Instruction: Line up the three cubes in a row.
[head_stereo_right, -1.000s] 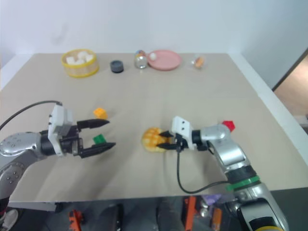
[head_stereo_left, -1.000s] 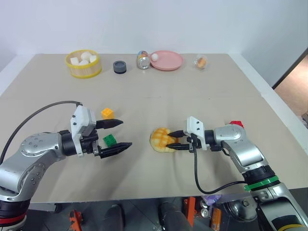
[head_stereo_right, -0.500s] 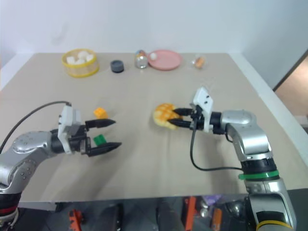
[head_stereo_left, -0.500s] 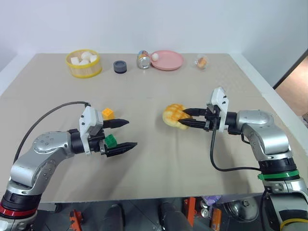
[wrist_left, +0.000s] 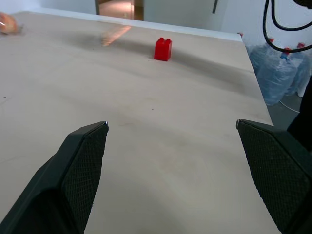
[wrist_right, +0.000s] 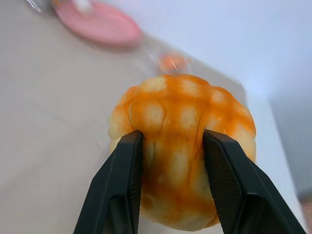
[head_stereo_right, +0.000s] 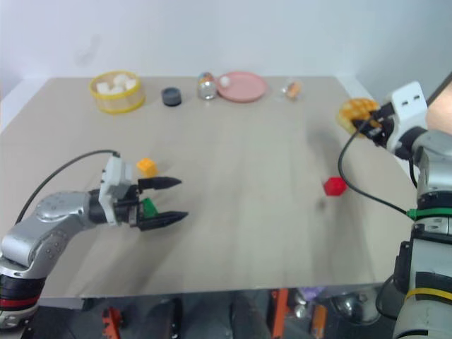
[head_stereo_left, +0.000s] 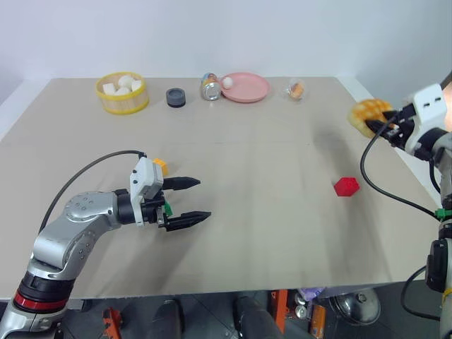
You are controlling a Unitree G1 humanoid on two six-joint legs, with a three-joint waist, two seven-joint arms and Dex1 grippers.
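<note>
My right gripper [head_stereo_left: 378,124] is shut on the round golden bun [head_stereo_left: 370,113] and holds it in the air over the table's right edge. In the right wrist view both fingers [wrist_right: 124,185] press into the bun [wrist_right: 180,122]. The red cube [head_stereo_left: 346,186] sits alone on the right half of the table. My left gripper [head_stereo_left: 203,198] stands open near the front left, pointing right toward the red cube [wrist_left: 163,49]. The yellow-orange cube [head_stereo_right: 147,167] and the green cube [head_stereo_right: 148,207] lie just behind its fingers, the green one partly hidden between them.
Along the far edge stand a yellow basket [head_stereo_left: 122,107] of white lumps, a dark round piece [head_stereo_left: 176,97], a small can [head_stereo_left: 210,87], a pink plate [head_stereo_left: 254,95] with a white ball, and a small wrapped item [head_stereo_left: 296,90]. Bare tabletop lies between the grippers.
My right gripper has lifted the bun from the table's middle and swung it up to the right edge, uncovering the red cube. The left gripper crept slightly right, still open.
</note>
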